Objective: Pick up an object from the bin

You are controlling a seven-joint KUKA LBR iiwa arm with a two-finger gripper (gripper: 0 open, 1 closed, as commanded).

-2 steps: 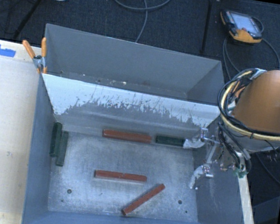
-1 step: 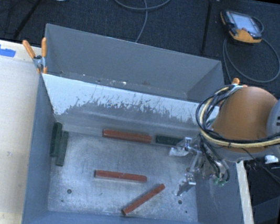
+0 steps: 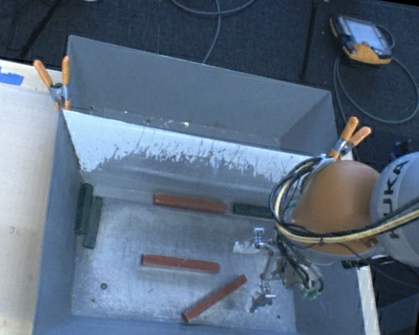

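Orange-covered wrist [image 3: 335, 198] reaching in from right, "KUKA" lettered on arm [image 3: 413, 209]; gripper [image 3: 265, 279] low, just right of tilted brown bar [image 3: 214, 299]; spread or pressed together: cannot tell.

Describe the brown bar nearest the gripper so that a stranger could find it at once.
Start at the grey bin, at the lower right of its floor, where the gripper hangs. Just left of the gripper lies a brown bar. It alone is slanted; the middle bar and the back bar lie level.
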